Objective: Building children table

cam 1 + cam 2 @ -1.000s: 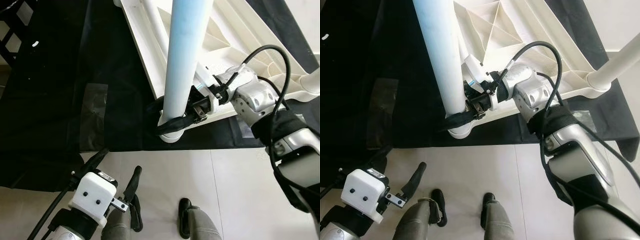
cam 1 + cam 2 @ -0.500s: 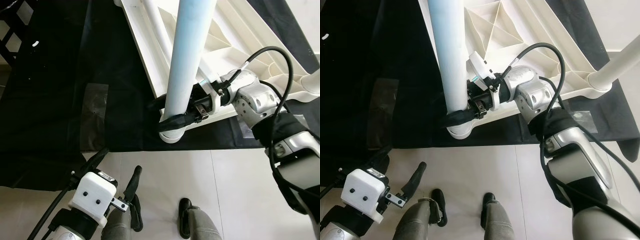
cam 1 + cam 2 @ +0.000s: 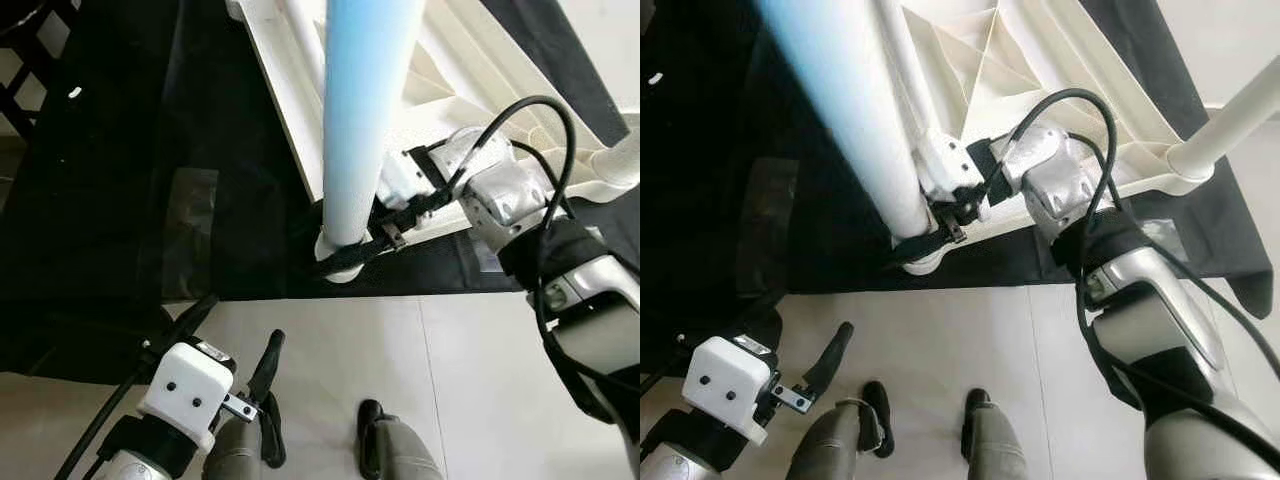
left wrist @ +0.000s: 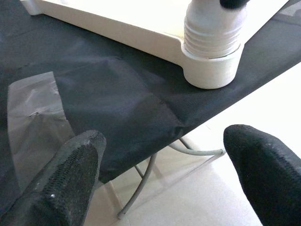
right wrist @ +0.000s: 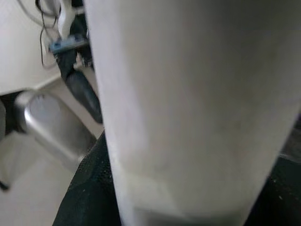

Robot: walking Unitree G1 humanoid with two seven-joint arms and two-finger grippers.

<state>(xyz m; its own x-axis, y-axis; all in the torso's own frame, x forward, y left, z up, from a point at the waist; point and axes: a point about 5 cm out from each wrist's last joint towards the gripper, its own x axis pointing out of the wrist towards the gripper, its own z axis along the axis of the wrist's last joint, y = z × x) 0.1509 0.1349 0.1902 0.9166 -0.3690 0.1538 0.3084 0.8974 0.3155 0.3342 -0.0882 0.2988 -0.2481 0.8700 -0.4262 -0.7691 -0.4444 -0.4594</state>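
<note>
Right gripper stays clamped on leg, wrist rolled since a second ago, likely screwing it into tabletop; left gripper idle, fingers apart.

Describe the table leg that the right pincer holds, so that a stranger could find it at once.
Start from the white tabletop lying upside down on the black cloth. At its near corner a pale blue leg rises toward the camera, with the right pincer closed round its base. The other leg, far right, is white and untouched.
</note>
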